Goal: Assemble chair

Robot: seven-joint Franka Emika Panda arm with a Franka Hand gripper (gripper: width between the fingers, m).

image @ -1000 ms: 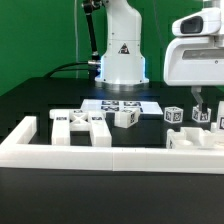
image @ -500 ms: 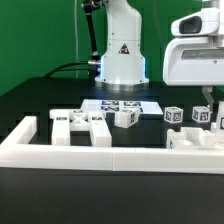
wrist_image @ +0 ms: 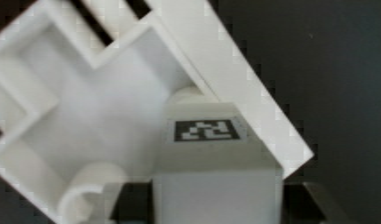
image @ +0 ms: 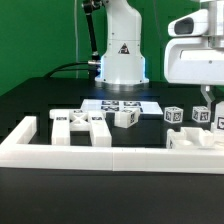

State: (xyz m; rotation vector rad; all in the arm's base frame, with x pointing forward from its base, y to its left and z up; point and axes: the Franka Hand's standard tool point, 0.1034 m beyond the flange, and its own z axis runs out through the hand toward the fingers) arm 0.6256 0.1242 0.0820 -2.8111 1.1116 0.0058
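Starting at the exterior view's left, I saw a flat chair part (image: 80, 122) lying on the black desk (image: 30, 100) behind the white border frame (image: 100, 152). Next came a tilted tagged block (image: 125, 118) just in front of the marker board (image: 122, 104). Furthest right (beneath the arm's bulky wrist) the hand (image: 207, 103) was clamped narrow around a tagged chair piece (wrist_image: 213, 170), low over the desk.

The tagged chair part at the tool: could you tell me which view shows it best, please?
The wrist view: the chair part takes up the lower middle of the picture and its tag is clear. The exterior view shows it only small, at its right edge beneath the tool.
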